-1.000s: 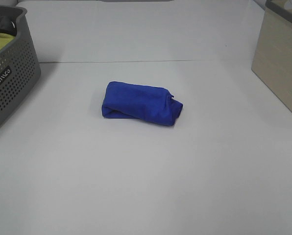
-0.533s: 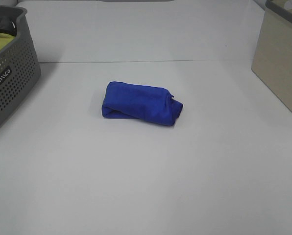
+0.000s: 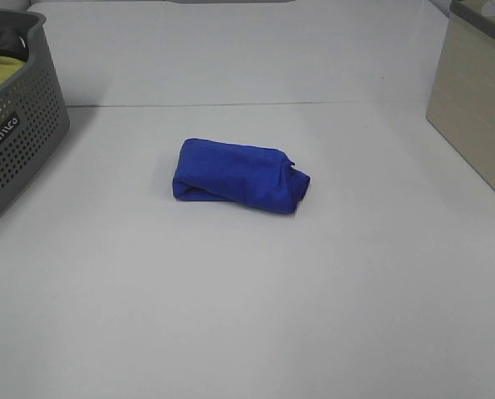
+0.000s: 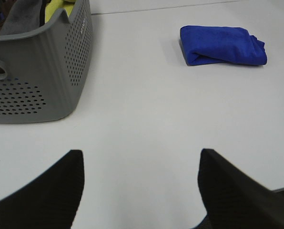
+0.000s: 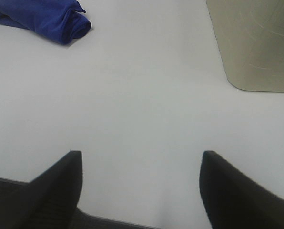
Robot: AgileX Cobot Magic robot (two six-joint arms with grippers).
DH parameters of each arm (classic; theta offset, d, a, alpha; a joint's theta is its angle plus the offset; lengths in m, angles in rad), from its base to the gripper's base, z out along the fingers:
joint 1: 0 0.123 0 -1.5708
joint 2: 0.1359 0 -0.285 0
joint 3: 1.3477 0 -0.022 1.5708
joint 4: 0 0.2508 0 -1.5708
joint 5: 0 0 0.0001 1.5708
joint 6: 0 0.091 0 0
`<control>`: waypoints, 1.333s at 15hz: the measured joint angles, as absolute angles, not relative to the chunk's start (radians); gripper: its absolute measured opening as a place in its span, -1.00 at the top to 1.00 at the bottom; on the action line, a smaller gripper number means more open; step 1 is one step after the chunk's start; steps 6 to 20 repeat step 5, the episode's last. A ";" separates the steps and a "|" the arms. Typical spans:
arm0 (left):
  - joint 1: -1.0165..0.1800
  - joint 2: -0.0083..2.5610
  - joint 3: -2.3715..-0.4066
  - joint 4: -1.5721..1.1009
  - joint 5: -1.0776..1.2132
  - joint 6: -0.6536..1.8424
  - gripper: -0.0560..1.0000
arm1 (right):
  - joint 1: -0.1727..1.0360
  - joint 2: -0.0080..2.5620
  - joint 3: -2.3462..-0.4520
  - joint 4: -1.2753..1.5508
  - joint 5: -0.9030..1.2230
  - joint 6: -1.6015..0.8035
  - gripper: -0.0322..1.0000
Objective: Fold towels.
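Lying folded, towel (image 3: 239, 176) sits apart from both tools.

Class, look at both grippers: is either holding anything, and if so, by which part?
Nothing is held. The left gripper and right gripper are open and empty; the blue towel lies folded on the table, untouched.

Towel: royal-blue plush cloth towel (image 3: 237, 176), soft matt pile, folded.
Counter: white smooth counter (image 3: 247, 291), faint sheen.
Basket: grey perforated plastic basket (image 3: 19, 141) at the left edge, matt; yellow-green cloth (image 4: 56, 8) inside looks fuzzy.
Box: beige box (image 3: 476, 100) at the right edge, smooth, matt walls.
Left fingers: black fingers (image 4: 42, 195), finely textured, matt.
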State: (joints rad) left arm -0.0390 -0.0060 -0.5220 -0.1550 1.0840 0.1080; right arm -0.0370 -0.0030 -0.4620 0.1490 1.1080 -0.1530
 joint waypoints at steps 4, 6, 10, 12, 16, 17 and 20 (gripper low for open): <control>-0.039 -0.006 -0.522 -0.155 1.084 0.108 -0.34 | -0.037 -0.003 -0.462 0.149 1.108 -0.153 -0.39; -0.039 -0.006 -0.522 -0.155 1.084 0.108 -0.34 | -0.037 -0.003 -0.462 0.149 1.108 -0.153 -0.39; -0.039 -0.006 -0.522 -0.155 1.084 0.108 -0.34 | -0.037 -0.003 -0.462 0.149 1.108 -0.153 -0.39; -0.039 -0.006 -0.522 -0.155 1.084 0.108 -0.34 | -0.037 -0.003 -0.462 0.149 1.108 -0.153 -0.39; -0.039 -0.006 -0.522 -0.155 1.084 0.108 -0.34 | -0.037 -0.003 -0.462 0.149 1.108 -0.153 -0.39; -0.039 -0.006 -0.522 -0.155 1.084 0.108 -0.34 | -0.037 -0.003 -0.462 0.149 1.108 -0.153 -0.39; -0.039 -0.006 -0.522 -0.155 1.084 0.108 -0.34 | -0.037 -0.003 -0.462 0.149 1.108 -0.153 -0.39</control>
